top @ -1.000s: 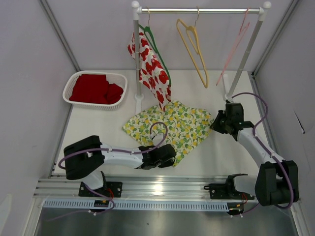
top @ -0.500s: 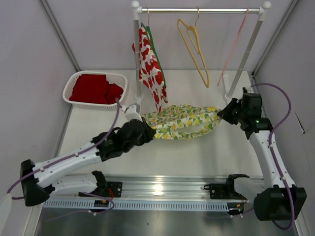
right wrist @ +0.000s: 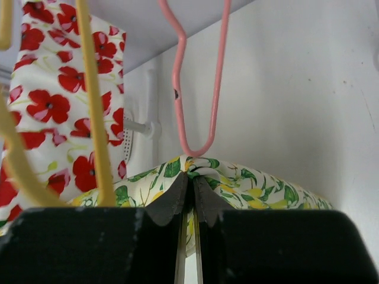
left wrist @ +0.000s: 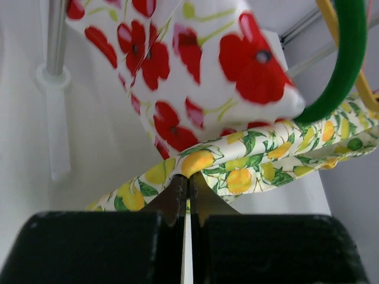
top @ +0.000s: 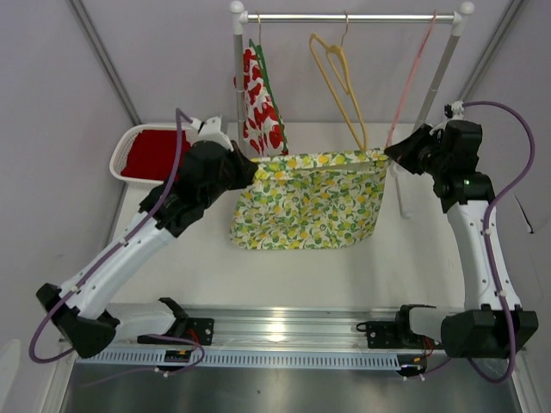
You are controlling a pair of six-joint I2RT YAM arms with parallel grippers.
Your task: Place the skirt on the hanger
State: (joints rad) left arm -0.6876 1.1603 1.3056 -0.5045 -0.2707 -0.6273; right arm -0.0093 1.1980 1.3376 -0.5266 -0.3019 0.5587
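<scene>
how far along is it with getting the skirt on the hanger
Done: the lemon-print skirt hangs spread out by its waistband. In hand: the left gripper and right gripper are each shut on a waistband corner. Left: the skirt is on no hanger yet; the yellow hanger and pink hanger hang empty.

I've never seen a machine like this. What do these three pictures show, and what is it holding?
Two robot arms stand at the near edge of a table. The wide picture looks down from above; the other two come from a camera on each wrist. The left tool and right tool are shut on the top corners of a lemon-print skirt, stretched between them near a rail with a yellow hanger and a pink hanger. A basket of red cloth sits on the table.
</scene>
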